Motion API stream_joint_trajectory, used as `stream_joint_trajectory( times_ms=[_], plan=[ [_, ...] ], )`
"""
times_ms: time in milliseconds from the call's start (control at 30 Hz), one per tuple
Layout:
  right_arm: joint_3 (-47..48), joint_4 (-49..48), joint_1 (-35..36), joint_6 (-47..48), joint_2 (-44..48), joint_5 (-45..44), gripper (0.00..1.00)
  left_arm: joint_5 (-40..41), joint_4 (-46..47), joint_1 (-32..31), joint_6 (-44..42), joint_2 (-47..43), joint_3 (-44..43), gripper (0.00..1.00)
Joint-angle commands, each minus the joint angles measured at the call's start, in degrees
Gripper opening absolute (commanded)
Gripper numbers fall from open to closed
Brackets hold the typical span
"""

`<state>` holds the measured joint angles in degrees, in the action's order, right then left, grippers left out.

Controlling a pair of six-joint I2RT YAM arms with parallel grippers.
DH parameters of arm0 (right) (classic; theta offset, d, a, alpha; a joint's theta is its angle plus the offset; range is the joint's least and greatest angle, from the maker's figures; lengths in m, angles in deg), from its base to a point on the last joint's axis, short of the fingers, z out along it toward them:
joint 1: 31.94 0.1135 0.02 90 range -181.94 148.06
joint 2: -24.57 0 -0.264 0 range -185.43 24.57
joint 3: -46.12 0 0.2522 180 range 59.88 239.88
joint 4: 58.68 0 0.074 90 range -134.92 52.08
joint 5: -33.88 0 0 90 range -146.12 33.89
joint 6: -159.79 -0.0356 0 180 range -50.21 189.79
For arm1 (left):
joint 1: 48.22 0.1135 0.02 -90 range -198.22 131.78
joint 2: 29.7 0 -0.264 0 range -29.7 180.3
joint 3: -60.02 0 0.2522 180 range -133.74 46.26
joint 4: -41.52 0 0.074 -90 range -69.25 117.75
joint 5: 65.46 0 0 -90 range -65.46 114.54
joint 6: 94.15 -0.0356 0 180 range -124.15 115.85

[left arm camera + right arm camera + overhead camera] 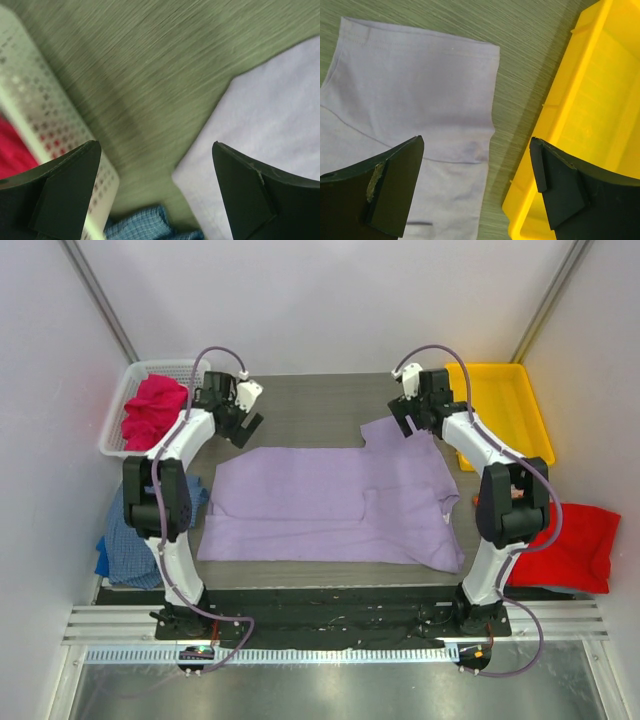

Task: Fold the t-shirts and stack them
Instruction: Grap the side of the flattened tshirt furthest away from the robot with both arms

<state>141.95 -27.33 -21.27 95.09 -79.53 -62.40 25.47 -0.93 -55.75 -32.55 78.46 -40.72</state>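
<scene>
Top external view, near row: blue checked t-shirt [125, 540], crumpled at the left beside the left arm. Red t-shirt [570, 545], bunched at the right beside the right arm.

Middle: lavender t-shirt [330, 505], spread flat across the table [320, 410], one sleeve reaching to the far right.

Beyond it: left pincer [243, 427] above the shirt's far left corner, right pincer [408, 425] above the far right sleeve. Their opening is hard to read from this view.

Far row: white mesh basket [112, 420] at far left, holding the magenta t-shirt [153, 408]. Yellow tray [500, 400] at far right.

Left wrist view, blurred: fingers set wide apart, nothing between them. It adds magenta showing through the basket mesh and a scrap of blue check at the bottom edge.

Right wrist view: fingers likewise wide apart and empty. It adds the sleeve hem lying flat, near the tray wall, with a strip of bare table between.
</scene>
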Motion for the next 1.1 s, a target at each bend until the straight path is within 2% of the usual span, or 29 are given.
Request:
stream_joint_trajectory(
  times_ms=[0, 133, 267, 367, 567, 667, 1067],
  plan=[
    [4.94, -1.32, 0.05, -2.71, -3.48, 1.1, 0.95, -7.86, -9.36, 0.94, 1.25, 6.7, -9.42, 0.97],
    [8.28, -1.41, -1.44, -5.08, -7.08, 3.29, 0.92, -10.77, -11.21, 1.99, 2.03, 12.59, -13.47, 0.95],
    [14.16, -1.24, -3.38, -8.42, -11.47, 5.32, 0.88, -12.44, -12.97, 2.69, 1.69, 14.8, -16.37, 0.92],
    [19.25, -0.27, -4.44, -9.57, -15.95, 5.49, 0.86, -12.35, -13.5, 2.87, 1.07, 15.06, -16.64, 0.9],
    [30.41, 4.12, -6.54, -12.28, -25.18, 11.81, 0.83, -13.14, -15.08, 3.14, 0.37, 14.45, -16.38, 0.89],
    [33.24, 4.91, -7.16, -12.82, -28.35, 12.96, 0.82, -13.15, -15.43, 3.05, 0.01, 13.57, -15.15, 0.88],
    [34.13, 5.18, -8.13, -11.85, -31.34, 14.54, 0.75, -11.3, -15.26, 3.05, -1.57, 10.41, -10.84, 0.87]
  ],
)
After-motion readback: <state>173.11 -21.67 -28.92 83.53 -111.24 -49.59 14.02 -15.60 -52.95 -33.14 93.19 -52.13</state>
